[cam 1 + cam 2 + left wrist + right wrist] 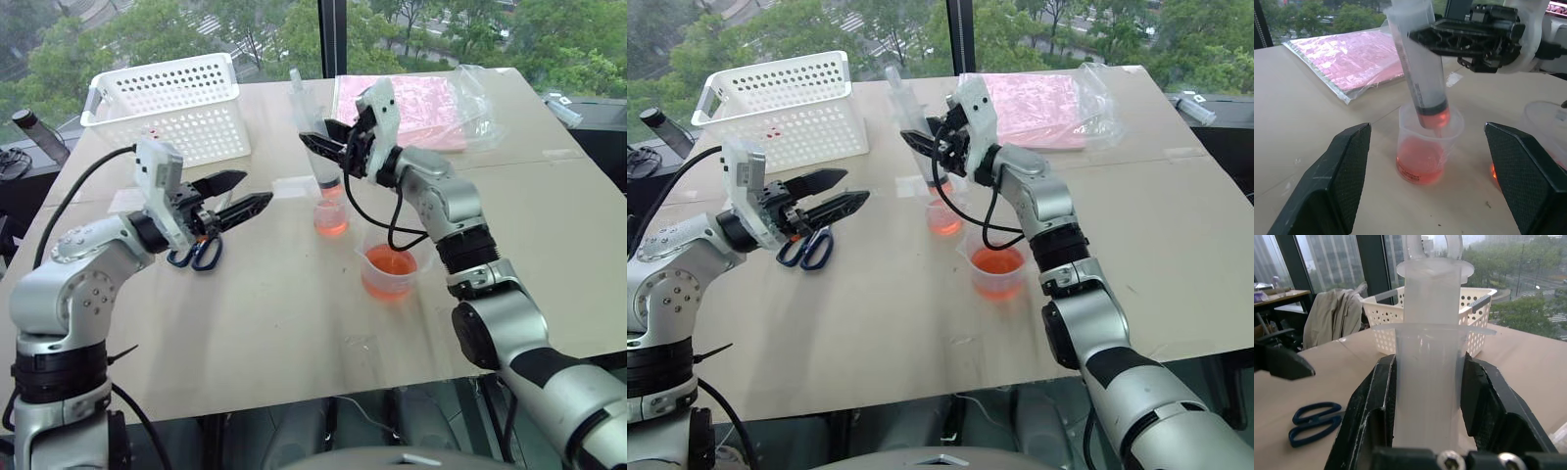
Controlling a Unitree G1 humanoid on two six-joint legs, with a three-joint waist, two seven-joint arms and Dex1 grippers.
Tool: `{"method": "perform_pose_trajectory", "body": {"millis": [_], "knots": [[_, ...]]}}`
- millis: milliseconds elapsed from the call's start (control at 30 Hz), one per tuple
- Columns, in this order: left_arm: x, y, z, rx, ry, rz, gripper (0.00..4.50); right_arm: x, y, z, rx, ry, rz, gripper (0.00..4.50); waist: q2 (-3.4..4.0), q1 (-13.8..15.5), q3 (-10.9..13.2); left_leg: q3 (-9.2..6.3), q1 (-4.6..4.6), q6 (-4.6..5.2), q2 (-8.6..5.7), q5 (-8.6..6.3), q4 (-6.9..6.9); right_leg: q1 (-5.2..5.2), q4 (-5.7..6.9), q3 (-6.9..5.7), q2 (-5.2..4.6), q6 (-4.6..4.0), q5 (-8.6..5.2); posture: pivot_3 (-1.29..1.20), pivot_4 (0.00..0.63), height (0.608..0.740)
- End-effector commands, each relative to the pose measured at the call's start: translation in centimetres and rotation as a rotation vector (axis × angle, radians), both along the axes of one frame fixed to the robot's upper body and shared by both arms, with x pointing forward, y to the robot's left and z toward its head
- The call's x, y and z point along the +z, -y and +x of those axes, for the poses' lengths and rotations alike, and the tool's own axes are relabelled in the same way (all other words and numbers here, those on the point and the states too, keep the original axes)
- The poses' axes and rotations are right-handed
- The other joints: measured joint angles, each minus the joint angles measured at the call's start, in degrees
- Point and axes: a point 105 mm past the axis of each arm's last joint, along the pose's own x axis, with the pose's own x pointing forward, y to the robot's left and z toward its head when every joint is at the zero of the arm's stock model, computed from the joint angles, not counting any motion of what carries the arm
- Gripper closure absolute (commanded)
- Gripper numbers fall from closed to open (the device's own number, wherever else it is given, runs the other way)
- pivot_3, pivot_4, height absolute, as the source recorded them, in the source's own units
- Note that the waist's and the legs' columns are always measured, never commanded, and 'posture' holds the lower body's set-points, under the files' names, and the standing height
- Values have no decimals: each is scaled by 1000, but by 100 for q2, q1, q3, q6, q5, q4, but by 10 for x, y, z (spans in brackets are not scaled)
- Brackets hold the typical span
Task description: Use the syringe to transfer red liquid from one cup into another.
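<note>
Bright, even daylight came through the windows point(431, 29) behind the table point(274, 323). Shadows were soft. Glare whitened the plastic bag point(1347, 61). Wrist-view foreground fingers fairly sharp.

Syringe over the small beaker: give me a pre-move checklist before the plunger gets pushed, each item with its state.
1. Grip: right gripper shut on the syringe barrel, fingers on both sides: ok.
2. Aim: syringe tip stands inside the rim of the smaller beaker: ok.
3. Load: red liquid shows at the bottom of the barrel: ok.
4. Room in the smaller beaker: red liquid fills only its lower part: ok.
5. Left gripper open, holding nothing, apart from both beakers: ok.
6. Larger beaker upright on the table, beside the smaller one; they do not touch: ok.
</note>
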Motion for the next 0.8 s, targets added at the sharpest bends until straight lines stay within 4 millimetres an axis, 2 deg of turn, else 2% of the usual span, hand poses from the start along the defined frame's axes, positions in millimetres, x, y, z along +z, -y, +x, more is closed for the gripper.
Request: {"method": "perform_pose_trajectory", "body": {"millis": [33, 200, 400, 500, 567, 800], "knots": [[22, -3, 7, -3, 78, 17, 752, 18, -2, -9, 33, 70, 14, 3078, 0, -7, 0, 0, -1, 0, 0, 0, 0, 0, 0, 0, 0, 0, 0, 0, 150, 740], [52, -10, 35, 61, 111, 21, 752, 20, 2, -13, 61, 88, 10, 3078, -2, 4, 1, -2, -4, 0, -2, 0, 2, -2, 1, -3, 1, 0, 0, 0, 150, 740], [82, 1, 65, 48, 154, 26, 752, 18, 0, -19, 102, 103, 0, 3078, -2, -8, 2, -4, -18, 0, -5, 0, 12, -7, 4, -6, 14, 1, 1, 0, 150, 740], [88, 6, 71, 19, 173, 42, 752, 18, -2, -19, 103, 109, -7, 3078, -2, -48, 2, -7, -29, 0, -5, 1, 19, -17, 12, -7, 11, 1, 1, 0, 150, 740], [90, 8, 75, 3, 190, 62, 752, 16, -3, -18, 100, 112, -17, 3078, -2, -96, 1, -19, -72, -2, -4, 2, 47, -52, 22, -17, 12, 1, 1, 0, 150, 740], [93, 17, 80, -63, 215, 73, 752, 17, -6, -19, 114, 130, -37, 3078, -2, -150, 2, -20, -77, -1, -8, 2, 52, -54, 21, -16, 10, 2, 1, 0, 150, 740]]}}
